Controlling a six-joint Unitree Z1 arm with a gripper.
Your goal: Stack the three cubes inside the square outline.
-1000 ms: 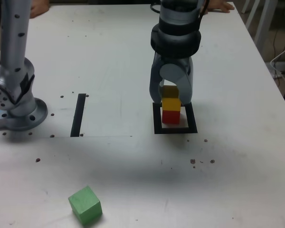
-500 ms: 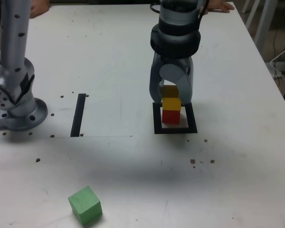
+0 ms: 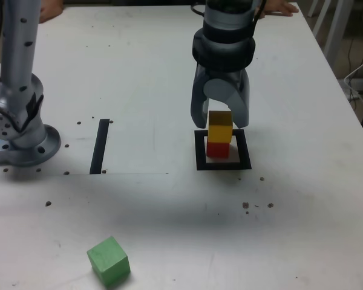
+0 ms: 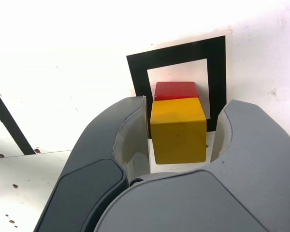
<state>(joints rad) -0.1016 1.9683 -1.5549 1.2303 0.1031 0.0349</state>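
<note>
In the exterior view, the gripper (image 3: pixel 220 124) hangs in the upper middle of the frame, pointing down over the square outline (image 3: pixel 223 167). Its jaws stand spread, one on each side of the yellow cube (image 3: pixel 220 128), and a sliver of gap shows on both flanks, so the cube looks free of the pads. The yellow cube sits on top of the red cube (image 3: pixel 217 148), which rests inside the outline's white centre. The yellow one appears shifted slightly toward the exterior view's right of the red one. The green cube (image 3: pixel 109 260) lies alone in the lower left of the frame, well apart from the stack, turned at an angle to the table edges. A straight black strip (image 3: pixel 100 145) lies left of centre, and the arm's base (image 3: pixel 21 130) stands at the left edge. Small dark specks dot the white table (image 3: pixel 302 205). A person's hand (image 3: pixel 279 7) rests at the table's far edge, upper right of the frame.

In the wrist view, the two grey fingers (image 4: pixel 116 140) fill the lower half of the frame and bracket the yellow cube (image 4: pixel 178 130) at the centre. The jaws are parted wider than the cube; whether either pad brushes its side cannot be told. Beyond it, a strip of the red cube's (image 4: pixel 175 90) side shows, ringed by the outline (image 4: pixel 179 50). The black strip (image 4: pixel 8 122) crosses the left edge.
</note>
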